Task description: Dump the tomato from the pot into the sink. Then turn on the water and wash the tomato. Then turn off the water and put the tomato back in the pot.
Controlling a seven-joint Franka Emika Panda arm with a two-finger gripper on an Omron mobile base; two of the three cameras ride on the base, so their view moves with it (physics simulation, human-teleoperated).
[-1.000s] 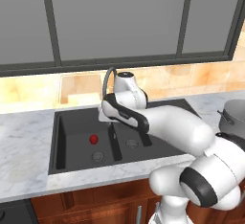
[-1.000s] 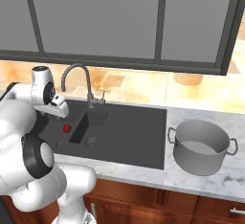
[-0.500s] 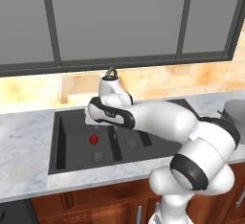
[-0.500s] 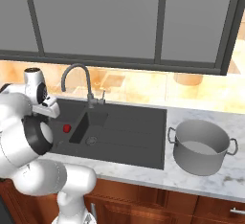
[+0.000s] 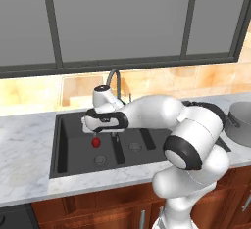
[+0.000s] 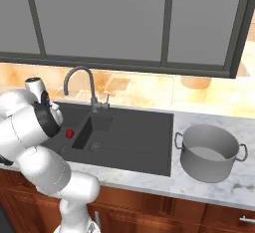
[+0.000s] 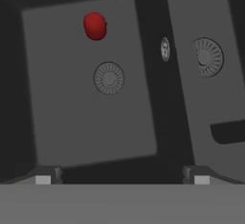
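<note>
The tomato point(image 5: 96, 142) is a small glossy red ball lying on the floor of the sink's point(image 5: 68, 125) wide left basin, just beyond its round drain point(image 7: 109, 78). In the hand view the tomato point(image 7: 94, 25) sits at the upper left. My gripper point(image 7: 122, 176) hangs open above that basin with nothing between its fingertips point(image 7: 45, 175). From the left base the gripper point(image 5: 99, 129) is just above the tomato. The grey pot point(image 6: 209, 152) stands upright on the counter to the right of the sink point(image 6: 149, 152), far from the tomato point(image 6: 69, 133).
A curved grey faucet point(image 6: 79, 75) rises behind the sink's divider, with no water showing. The narrower basin holds a second drain point(image 7: 206, 57). Marble counter point(image 5: 24, 145) surrounds the sink, and a window runs along the wall behind it.
My arm has swung left across the sink, bringing the hand from near the faucet to over the wide basin. The tomato has stayed put and the jaws have stayed open.
</note>
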